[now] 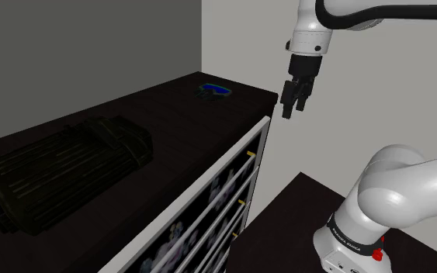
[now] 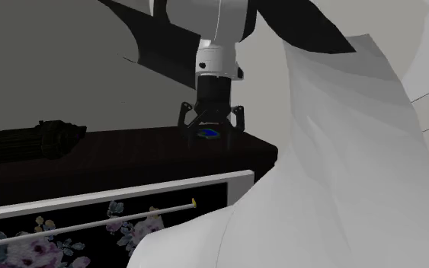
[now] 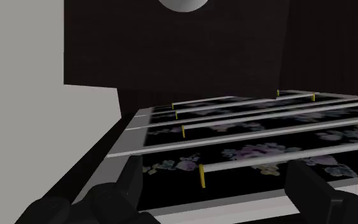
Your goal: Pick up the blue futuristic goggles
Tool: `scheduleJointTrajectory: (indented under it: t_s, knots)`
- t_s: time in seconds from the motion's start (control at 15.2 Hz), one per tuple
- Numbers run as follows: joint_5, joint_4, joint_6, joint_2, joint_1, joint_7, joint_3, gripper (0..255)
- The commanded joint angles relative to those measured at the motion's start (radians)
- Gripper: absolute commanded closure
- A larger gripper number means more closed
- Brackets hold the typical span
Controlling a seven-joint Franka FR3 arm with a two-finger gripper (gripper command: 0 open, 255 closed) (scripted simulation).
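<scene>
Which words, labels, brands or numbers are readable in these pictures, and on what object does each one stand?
Dark lettering on the arm's white base: too small to read.
Nothing readable on the blue goggles or the flowered drawer fronts.

Matt dark top (image 1: 170, 108) (faint woodgrain), smooth arm (image 1: 395, 190)

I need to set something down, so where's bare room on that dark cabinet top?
Bare: the middle of the cabinet top, between the black ribbed box and the blue goggles. Crowded: the shoulder view's left end, under that box.
</scene>
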Motion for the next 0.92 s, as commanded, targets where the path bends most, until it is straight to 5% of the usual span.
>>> scheduleJointTrajectory:
  t_s: [0.0,0.86]
  knots:
    - [0.000,0.000,0.000,0.000,0.000,0.000,0.000,0]
    - [0.113,0.374,0.162,0.510,-0.020,0.056,-0.077,0]
